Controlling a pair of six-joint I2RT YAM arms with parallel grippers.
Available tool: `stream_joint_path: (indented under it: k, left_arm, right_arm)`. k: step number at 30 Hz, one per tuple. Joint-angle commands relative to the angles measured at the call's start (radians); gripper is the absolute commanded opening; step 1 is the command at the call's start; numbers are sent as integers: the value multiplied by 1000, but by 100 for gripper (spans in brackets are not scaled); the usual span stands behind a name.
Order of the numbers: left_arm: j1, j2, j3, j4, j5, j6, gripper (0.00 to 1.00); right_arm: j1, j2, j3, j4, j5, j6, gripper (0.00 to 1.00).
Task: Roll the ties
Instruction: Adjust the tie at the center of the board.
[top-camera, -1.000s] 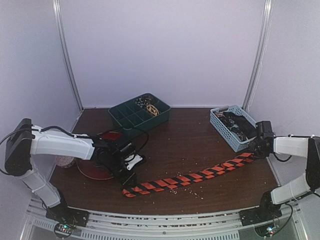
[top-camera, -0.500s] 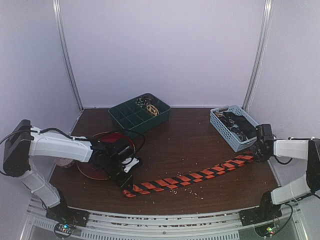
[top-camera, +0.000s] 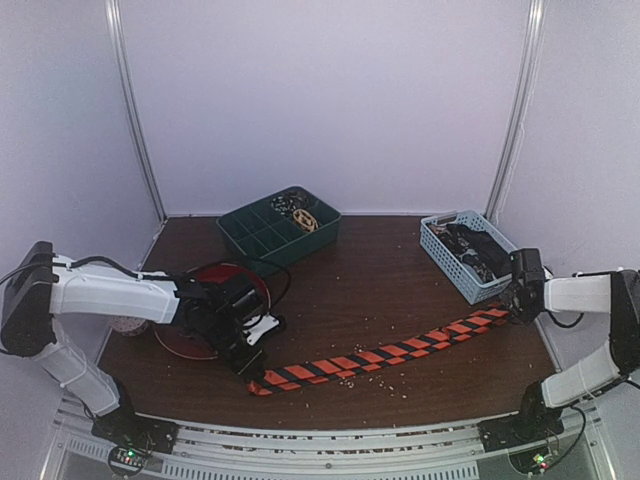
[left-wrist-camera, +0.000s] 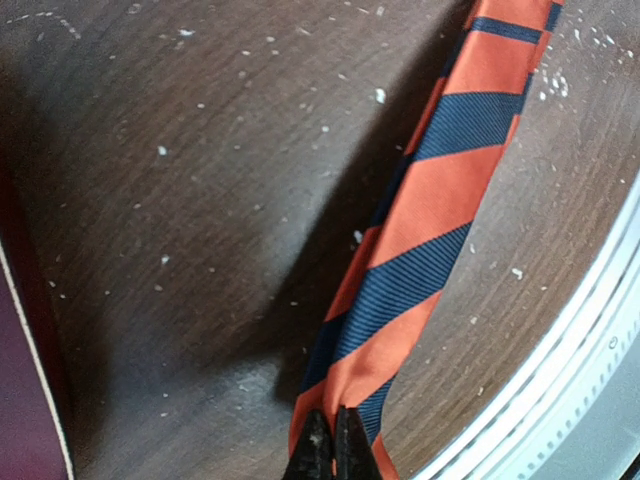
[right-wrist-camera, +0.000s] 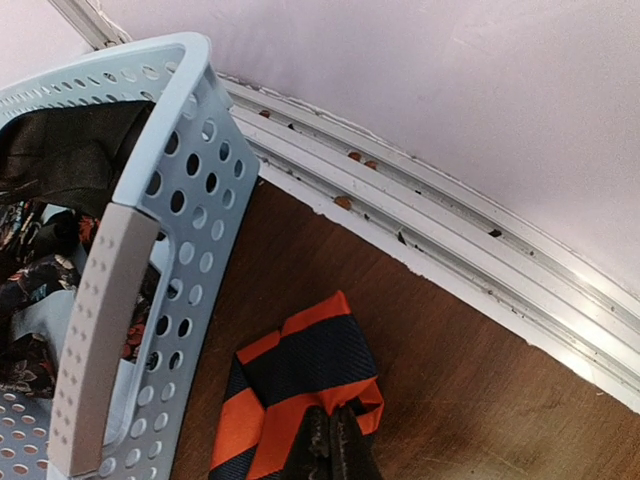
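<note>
top: high, rear, wide | wrists: close, table-facing (all share the striped tie (top-camera: 380, 355))

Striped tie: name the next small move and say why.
Probably have the left gripper fold its end over onto the tie to start the coil, while the right gripper holds the other end. The tie lies flat and straight across the table, unrolled. Each gripper is shut on one end: the left near the front edge, the right beside the basket.
</note>
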Motion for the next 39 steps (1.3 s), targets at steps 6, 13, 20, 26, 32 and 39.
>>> stream_joint_path:
  k: [6, 13, 20, 26, 32, 39]
  left_arm:
    - [7, 16, -10, -23, 77, 60, 0]
    - [7, 49, -5, -30, 92, 78, 8]
    - [5, 61, -8, -41, 106, 85, 20]
    - [5, 53, -5, -44, 113, 95, 0]
    - [5, 66, -11, -55, 123, 103, 0]
    - [5, 75, -3, -62, 109, 105, 0]
  right_arm:
    - [-16, 48, 1, 44, 48, -13, 0]
    - [-19, 96, 31, 28, 28, -24, 0]
    - [-21, 113, 36, 29, 25, -21, 0]
    - [-21, 127, 52, 35, 18, -26, 0]
    - [-21, 133, 43, 74, 2, -26, 0]
    - [-29, 204, 59, 98, -33, -13, 0]
